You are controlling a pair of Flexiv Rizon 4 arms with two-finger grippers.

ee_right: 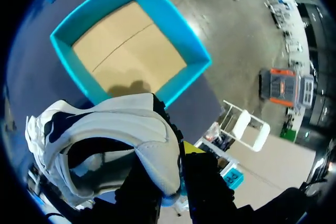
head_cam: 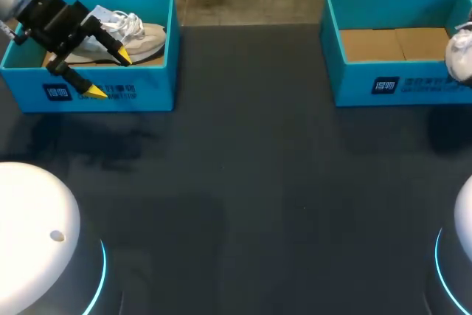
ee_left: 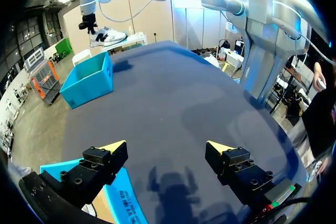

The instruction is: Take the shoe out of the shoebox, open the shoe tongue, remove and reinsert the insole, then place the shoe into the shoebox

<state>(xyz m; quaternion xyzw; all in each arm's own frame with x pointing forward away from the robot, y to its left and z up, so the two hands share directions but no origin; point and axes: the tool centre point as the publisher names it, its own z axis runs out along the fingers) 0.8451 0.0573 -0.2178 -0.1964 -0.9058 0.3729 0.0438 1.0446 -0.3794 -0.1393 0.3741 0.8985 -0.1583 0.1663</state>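
A beige shoe (head_cam: 144, 37) with white laces lies in the left blue shoebox (head_cam: 151, 88). My left gripper (head_cam: 108, 74) hangs open over that box's front wall with nothing between its fingers; in the left wrist view the gripper (ee_left: 167, 146) stands wide over the box's corner (ee_left: 122, 199). The right blue shoebox (head_cam: 354, 82) holds only its cardboard floor. My right gripper (ee_right: 174, 163) is shut on the heel collar of a white and navy shoe (ee_right: 126, 129), held in the air above the right shoebox (ee_right: 84, 74). That shoe (head_cam: 461, 53) shows at the head view's right edge.
The dark table (head_cam: 243, 182) stretches between the two boxes. My arms' two white bases (head_cam: 37, 234) stand at the near corners. In the left wrist view my right arm (ee_left: 86, 11) holds the shoe (ee_left: 107, 36) beyond the far box (ee_left: 86, 80).
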